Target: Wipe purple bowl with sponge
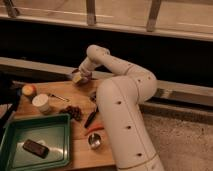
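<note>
The purple bowl [84, 79] sits at the far edge of the wooden board, largely covered by my gripper. My gripper [80, 76] reaches down from the white arm onto the bowl. It is shut on the sponge [77, 78], a small pale yellow block at its tip. The sponge is pressed at the bowl's left side.
On the wooden board [60, 90] are an apple [29, 90], a white cup [41, 102], a dark cluster [75, 112], a black utensil [91, 117] and a small metal cup [95, 141]. A green tray [20, 150] at front left holds a dark block [36, 148]. My arm fills the right.
</note>
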Controlling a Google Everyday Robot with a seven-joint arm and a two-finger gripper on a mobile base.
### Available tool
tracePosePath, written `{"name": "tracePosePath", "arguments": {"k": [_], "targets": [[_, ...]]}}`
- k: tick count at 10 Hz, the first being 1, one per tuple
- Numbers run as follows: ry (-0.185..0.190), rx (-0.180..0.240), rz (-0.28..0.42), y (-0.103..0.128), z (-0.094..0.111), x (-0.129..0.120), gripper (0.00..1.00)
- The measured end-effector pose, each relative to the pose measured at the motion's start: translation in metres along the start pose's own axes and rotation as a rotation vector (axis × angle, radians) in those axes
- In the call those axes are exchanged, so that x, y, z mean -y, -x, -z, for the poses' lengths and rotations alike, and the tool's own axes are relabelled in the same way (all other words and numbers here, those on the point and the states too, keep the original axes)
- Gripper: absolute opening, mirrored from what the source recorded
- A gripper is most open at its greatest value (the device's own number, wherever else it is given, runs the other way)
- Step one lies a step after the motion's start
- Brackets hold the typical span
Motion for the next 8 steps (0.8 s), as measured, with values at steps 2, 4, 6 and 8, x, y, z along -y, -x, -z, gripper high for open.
{"name": "tracePosePath", "arguments": {"k": [2, 4, 6, 8], "targets": [[-0.021, -0.008, -0.018, -0.012, 0.012, -0.001, 0.14], [-0.055, -0.013, -0.038, -0.022, 0.026, 0.01, 0.14], [-0.08, -0.006, -0.036, -0.011, 0.024, 0.027, 0.14], [-0.089, 0.002, -0.032, 0.006, 0.014, 0.041, 0.14]]}}
